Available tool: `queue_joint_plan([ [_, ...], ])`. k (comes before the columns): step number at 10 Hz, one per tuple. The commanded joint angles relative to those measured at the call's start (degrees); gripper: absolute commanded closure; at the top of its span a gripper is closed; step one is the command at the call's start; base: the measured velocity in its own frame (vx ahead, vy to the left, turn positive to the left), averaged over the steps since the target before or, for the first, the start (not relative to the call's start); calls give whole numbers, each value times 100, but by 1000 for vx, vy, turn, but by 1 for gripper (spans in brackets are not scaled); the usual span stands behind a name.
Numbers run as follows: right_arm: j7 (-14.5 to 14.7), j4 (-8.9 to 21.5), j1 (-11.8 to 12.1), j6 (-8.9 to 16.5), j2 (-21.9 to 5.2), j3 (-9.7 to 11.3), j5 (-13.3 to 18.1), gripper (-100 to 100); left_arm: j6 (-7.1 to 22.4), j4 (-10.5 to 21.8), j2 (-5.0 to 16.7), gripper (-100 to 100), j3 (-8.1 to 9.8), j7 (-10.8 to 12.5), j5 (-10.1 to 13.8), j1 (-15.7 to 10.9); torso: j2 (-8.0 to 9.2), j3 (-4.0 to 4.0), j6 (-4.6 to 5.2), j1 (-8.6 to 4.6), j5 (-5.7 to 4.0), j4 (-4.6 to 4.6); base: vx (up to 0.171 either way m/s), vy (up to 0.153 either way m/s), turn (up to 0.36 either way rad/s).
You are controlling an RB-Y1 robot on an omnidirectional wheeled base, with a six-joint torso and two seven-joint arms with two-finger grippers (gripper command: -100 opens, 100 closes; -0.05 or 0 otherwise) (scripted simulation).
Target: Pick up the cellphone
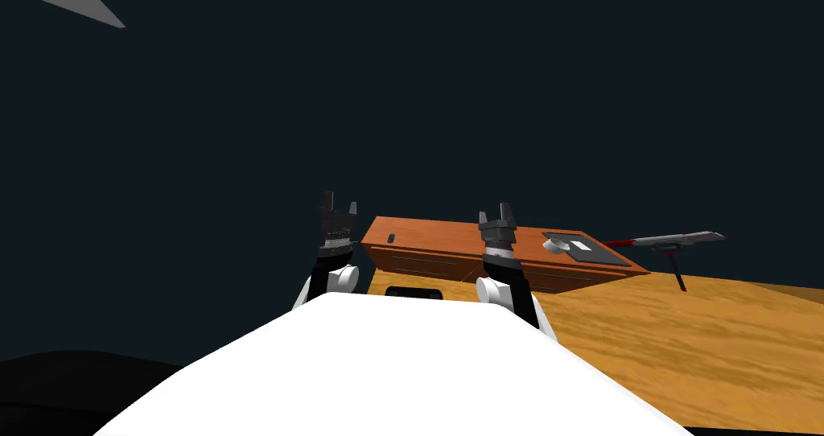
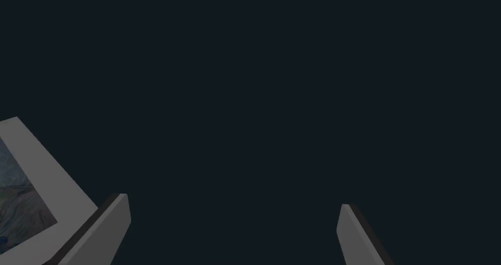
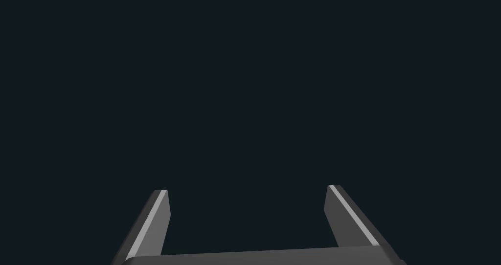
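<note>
Finding: no text, label, brand, number or sign is legible. The white rectangle (image 1: 580, 245) on the dark mat (image 1: 599, 255), at the 3 o'clock end of the table (image 1: 451, 242), appears blank. The cellphone (image 1: 390, 238), towards 9 o'clock, is too small to read.

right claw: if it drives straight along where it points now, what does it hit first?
Likely the flat dark wall: the open right claw faces it with nothing in between. Depth is unclear. The wooden dresser with the cellphone seems to lie below that line.
</note>
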Motion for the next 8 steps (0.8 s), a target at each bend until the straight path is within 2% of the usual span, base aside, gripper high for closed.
queue_joint_plan([
  [1,0,0,0,0,0,0,0,0,40,61,176,-100,7,-37,45,16,0,0,0,0,0,0,-13,1,-58],
  [4,0,0,-1,0,0,0,0,0,198,299,616,-100,18,-182,227,79,18,10,1,4,1,4,-51,11,-104],
  [8,0,0,-1,0,0,0,0,0,561,826,1234,-100,0,-499,643,209,31,18,2,5,1,7,-82,6,-164],
])
